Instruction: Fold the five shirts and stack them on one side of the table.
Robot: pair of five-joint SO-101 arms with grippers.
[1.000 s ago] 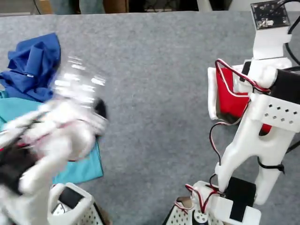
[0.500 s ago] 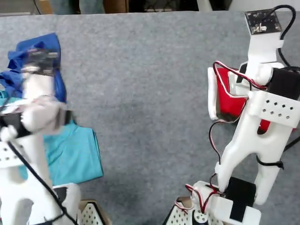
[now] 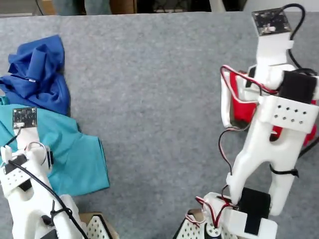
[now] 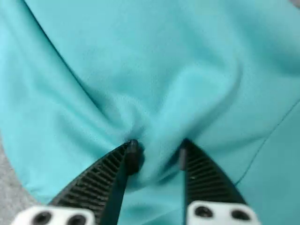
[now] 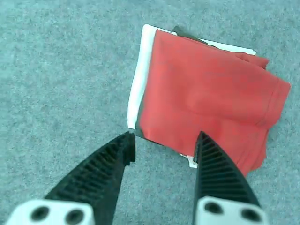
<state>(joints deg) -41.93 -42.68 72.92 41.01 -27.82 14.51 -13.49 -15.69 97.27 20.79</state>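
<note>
teal shirt [image 3: 75, 159] is lying spread and rumpled at the lower left of the high view, and the left end effector [image 4: 157, 152] is closing on a raised ridge of its cloth between its tips. just above it in that frame, the blue shirt [image 3: 37, 69] is sitting in a crumpled heap, touching the teal one. at the right, the red shirt [image 5: 206, 93] is resting folded on a folded white shirt [image 5: 139, 79], with the right end effector [image 5: 164, 140] hanging released over their edge. the stack is looking started, while the teal and blue ones are waiting to be folded; a fifth shirt i am not making out for sure. compared with a moment ago, the left arm is no longer sweeping past the blue heap and is now sitting low over the teal cloth. the right arm is reaching slightly further up the counter [image 3: 159, 74].
</note>
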